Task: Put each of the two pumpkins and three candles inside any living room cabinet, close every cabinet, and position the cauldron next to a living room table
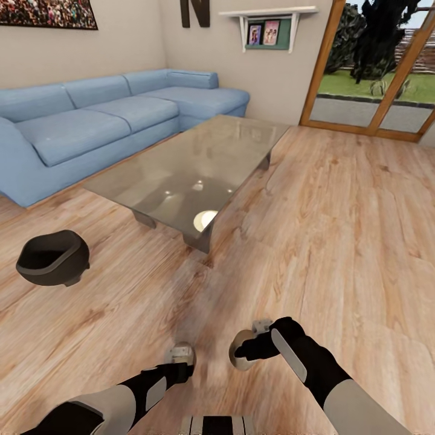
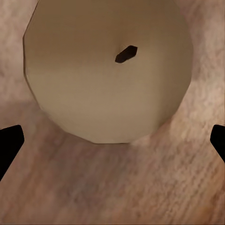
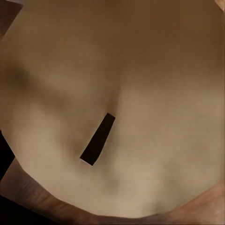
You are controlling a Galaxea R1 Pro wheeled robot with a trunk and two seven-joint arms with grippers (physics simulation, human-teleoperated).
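Left gripper (image 1: 181, 353): low at 6 o'clock in the head view, above the plank floor (image 1: 338, 241); candle (image 1: 183, 350) right at its tip; in the left wrist view dark fingertips (image 2: 10, 140) wide apart at the two edges, the candle top (image 2: 108, 70) with its dark wick ahead of them, not between them; spread open, holding nothing.

Right gripper (image 1: 257, 344): just right of the left one, around 5 o'clock; second candle (image 1: 241, 350) at its tip, tan round face turned toward 9 o'clock; in the right wrist view the candle face (image 3: 117, 108) and slanted wick very close; fingers not made out, so apart or clamped cannot be told.

Cauldron (image 1: 53, 258): on the floor at 9 o'clock, black, wide mouth facing up; near the counter's closest corner, not touching it.

Counter (image 1: 199, 157): low glass-topped coffee table at centre, running toward 1 o'clock; glossy grey top with light reflections; dark legs under the corners.

Sofa (image 1: 103, 115): blue corner sofa beyond the counter, from 9 to 12 o'clock, along the wall.

Wall shelf (image 1: 269, 24): white, at 12 o'clock, two small pictures under it.

Glass doors (image 1: 374, 66): wood-framed, at 2 o'clock, lawn and trees outside.
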